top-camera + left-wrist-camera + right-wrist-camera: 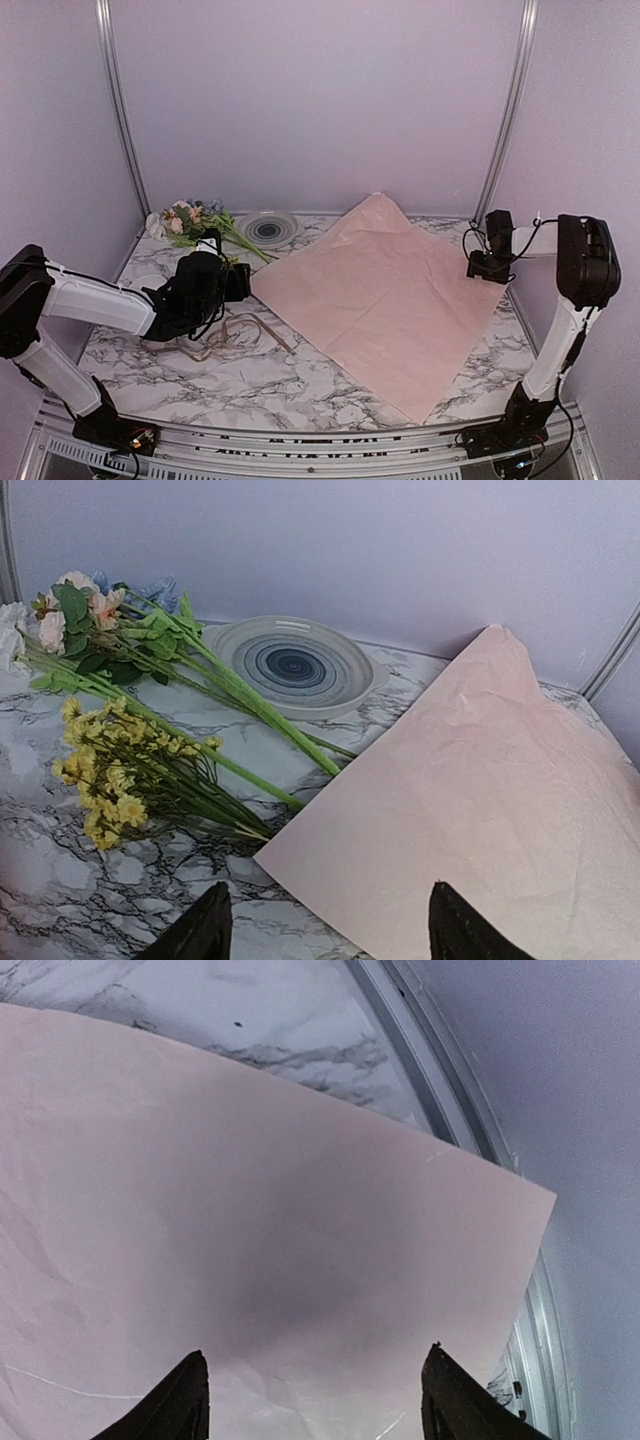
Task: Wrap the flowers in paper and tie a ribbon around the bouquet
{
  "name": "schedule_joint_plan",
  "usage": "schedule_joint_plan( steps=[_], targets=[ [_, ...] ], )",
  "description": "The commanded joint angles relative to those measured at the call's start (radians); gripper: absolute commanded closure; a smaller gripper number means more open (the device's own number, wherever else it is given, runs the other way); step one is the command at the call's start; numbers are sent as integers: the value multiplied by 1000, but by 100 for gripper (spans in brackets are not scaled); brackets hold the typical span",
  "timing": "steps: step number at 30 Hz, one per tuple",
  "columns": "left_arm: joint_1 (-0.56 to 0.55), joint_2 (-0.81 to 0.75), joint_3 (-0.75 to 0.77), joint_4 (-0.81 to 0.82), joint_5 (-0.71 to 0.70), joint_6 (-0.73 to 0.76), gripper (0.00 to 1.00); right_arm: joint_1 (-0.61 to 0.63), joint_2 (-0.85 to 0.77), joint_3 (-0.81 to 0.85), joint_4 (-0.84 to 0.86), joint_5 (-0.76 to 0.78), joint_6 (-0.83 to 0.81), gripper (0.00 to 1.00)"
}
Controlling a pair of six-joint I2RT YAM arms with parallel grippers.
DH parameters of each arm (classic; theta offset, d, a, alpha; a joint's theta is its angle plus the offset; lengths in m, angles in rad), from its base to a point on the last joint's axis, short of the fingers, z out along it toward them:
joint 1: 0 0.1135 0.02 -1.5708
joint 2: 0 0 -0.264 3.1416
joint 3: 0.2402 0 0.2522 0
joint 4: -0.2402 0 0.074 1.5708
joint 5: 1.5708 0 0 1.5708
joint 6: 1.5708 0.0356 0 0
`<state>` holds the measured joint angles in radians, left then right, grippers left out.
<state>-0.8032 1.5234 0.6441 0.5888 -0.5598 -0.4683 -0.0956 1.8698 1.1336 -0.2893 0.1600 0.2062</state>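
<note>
**A:** Left side first. Where are the flowers?

**B:** The flowers [190, 222] lie at the far-left corner of the tabletop [300, 385], blooms toward the left edge. The stems point right, toward the paper's left corner. The left wrist view adds a yellow sprig [110, 780] lying just nearer than the other stems. The top view barely shows it.

**A:** Ribbon?

**B:** Only the top view has it. The ribbon [240, 330] is a loose curl on the tabletop toward the left edge, partly under the left arm [110, 305].

**A:** Left fingers?

**B:** The left fingers [238, 282] are at the paper's left corner, spread apart with nothing gripped. In the wrist view that corner lies flat on the marble just ahead of them.

**A:** Paper?

**B:** The paper [385, 300] is spread out diamond-wise from the middle toward the right edge, with its far corner up by the far edge.

**A:** Right fingers?

**B:** The right fingers [488, 266] are over the paper's right corner, near the right edge. They are wide apart and hold nothing. I can't tell if they touch the sheet. The right wrist view shows only paper, a strip of marble and the frame rail [430, 1080].
</note>
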Motion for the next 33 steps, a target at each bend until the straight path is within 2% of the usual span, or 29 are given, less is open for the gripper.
schedule_joint_plan(
  steps=[1,4,9,16,22,29,33],
  targets=[
    [44,-36,51,-162,13,52,29,117,-63,73,-81,56,-23,30],
    [108,-29,84,-269,77,28,27,212,-148,61,-75,39,-40,31],
    [239,-27,129,-295,131,15,24,373,-237,10,-29,-41,-55,33],
    [406,131,278,-313,214,-83,18,505,-263,3,-10,-25,-31,35],
    [494,309,393,-318,311,-194,13,537,-244,3,-13,-16,-28,36],
    [494,413,434,-320,315,-211,13,540,-235,-1,-12,-12,-23,36],
    [494,465,447,-322,317,-210,18,541,-234,3,-11,-15,-22,36]
  ],
)
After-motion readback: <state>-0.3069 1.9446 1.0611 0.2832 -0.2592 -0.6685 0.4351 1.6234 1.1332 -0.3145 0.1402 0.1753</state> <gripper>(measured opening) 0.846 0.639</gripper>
